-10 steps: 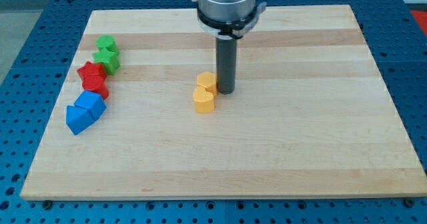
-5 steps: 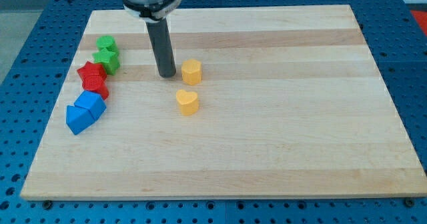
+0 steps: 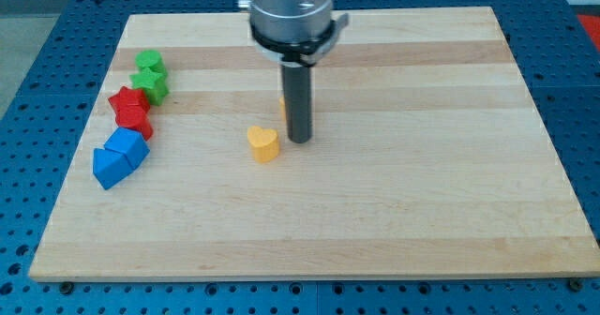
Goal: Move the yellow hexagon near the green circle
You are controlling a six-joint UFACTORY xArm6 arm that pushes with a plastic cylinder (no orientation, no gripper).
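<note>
My tip [image 3: 299,140] is sitting just right of the yellow heart-shaped block [image 3: 263,143], seemingly hiding the yellow hexagon block [image 3: 282,107], holding nothing.

The yellow hexagon [image 3: 282,108] is almost totally hidden behind the rod, you only get a thin yellow sliver poking out on the rod's left edge, so the shape isn't readable at all. My tip [image 3: 299,140] sits just in front of it, and I can't tell whether they're touching. The arm's metal housing [image 3: 290,15] gets chopped off by the view's top. The two green blocks [image 3: 150,74] are jammed together, so telling a circle from a star there is tough. Same with the two blue blocks [image 3: 119,156], hard to make out shapes.
</note>
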